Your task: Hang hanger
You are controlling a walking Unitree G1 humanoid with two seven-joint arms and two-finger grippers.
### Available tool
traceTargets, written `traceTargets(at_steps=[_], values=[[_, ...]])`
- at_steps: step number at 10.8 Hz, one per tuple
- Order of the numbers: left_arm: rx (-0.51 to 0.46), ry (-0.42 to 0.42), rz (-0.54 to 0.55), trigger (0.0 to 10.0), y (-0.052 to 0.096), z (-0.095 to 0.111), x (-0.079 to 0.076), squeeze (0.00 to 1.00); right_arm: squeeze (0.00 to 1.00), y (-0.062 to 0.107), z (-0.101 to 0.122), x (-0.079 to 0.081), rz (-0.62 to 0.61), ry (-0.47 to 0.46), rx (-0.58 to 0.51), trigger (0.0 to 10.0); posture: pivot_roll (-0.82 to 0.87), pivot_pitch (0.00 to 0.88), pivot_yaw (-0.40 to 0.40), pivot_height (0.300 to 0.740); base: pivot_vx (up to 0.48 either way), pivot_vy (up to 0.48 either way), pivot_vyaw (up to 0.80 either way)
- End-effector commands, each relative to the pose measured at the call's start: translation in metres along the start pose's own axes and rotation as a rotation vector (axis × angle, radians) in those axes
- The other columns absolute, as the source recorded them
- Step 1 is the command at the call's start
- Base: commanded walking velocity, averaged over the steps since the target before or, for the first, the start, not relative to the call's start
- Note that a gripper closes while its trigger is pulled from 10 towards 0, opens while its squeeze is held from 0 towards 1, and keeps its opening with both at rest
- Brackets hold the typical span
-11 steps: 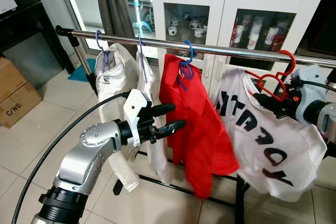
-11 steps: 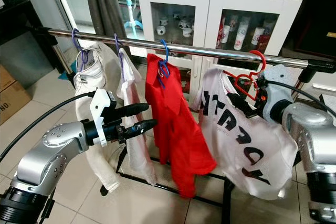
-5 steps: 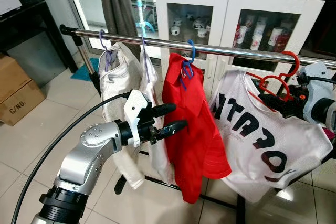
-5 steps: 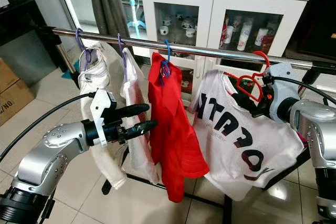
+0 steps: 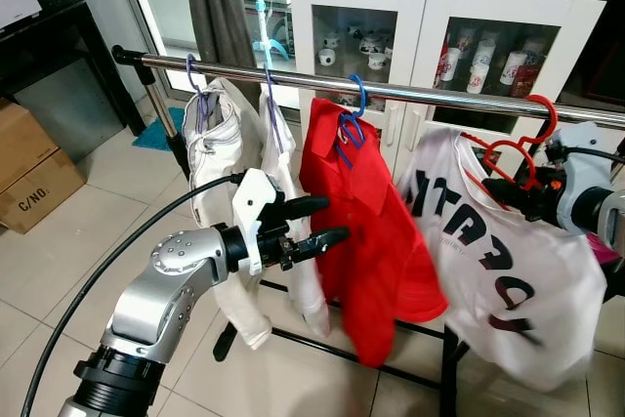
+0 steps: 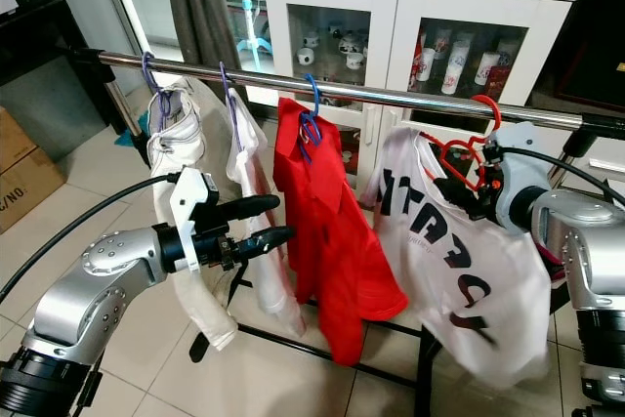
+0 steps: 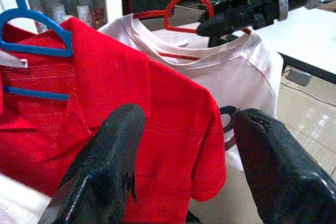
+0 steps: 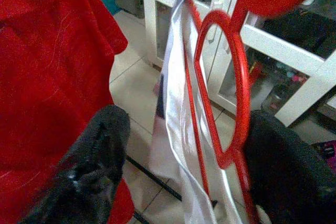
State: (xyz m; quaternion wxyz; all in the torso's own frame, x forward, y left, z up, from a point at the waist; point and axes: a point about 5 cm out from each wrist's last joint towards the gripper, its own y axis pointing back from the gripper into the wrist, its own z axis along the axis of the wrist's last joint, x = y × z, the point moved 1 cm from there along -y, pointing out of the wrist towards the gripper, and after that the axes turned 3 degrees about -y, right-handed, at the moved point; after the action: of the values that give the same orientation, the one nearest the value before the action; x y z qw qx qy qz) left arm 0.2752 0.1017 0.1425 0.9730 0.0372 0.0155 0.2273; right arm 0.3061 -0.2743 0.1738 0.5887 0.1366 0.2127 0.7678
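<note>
— Where do we find the red hanger right now?

— On the right of the scene, just below the steel rail. Its hook rises to about the level of the rail, but we cannot tell whether it rests on it. The white printed T-shirt hangs from it, its lower edge blurred.

— And our right gripper?

— At the neck of that hanger. In the right wrist view its fingers stand apart on either side of the red loop, so we cannot tell whether they truly clamp it.

— What about the left gripper?

— It is raised in front of the clothes, pointing right toward the red polo shirt. Its fingers are spread with nothing between them.

— What else hangs there?

— The red shirt on a blue hanger near the middle, and to the left two white garments on purple hangers. Far behind the rail stands a white glass-door cabinet, and a cardboard box sits on the tiled floor at left.
</note>
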Motion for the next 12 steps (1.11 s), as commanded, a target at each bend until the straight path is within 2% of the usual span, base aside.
traceTargets(at_steps=[1, 8, 12], values=[[0.017, -0.017, -0.001, 10.0, 0.002, 0.000, 0.001, 0.00, 0.00, -0.001, 0.003, 0.001, 0.009, 0.005, 0.002, 0.0, -0.19, 0.000, 0.082, 0.740, 0.000, 0.000, 0.00], [0.019, -0.017, -0.004, 10.0, 0.001, 0.001, 0.002, 0.00, 0.00, -0.002, 0.001, 0.004, 0.021, 0.009, 0.007, 0.0, -0.18, 0.000, 0.085, 0.740, 0.000, 0.000, 0.00], [0.018, -0.014, 0.018, 10.0, 0.003, -0.001, 0.000, 0.00, 0.00, 0.000, 0.005, 0.013, 0.035, -0.026, -0.072, 0.0, -0.18, 0.000, 0.081, 0.740, 0.000, 0.000, 0.00]])
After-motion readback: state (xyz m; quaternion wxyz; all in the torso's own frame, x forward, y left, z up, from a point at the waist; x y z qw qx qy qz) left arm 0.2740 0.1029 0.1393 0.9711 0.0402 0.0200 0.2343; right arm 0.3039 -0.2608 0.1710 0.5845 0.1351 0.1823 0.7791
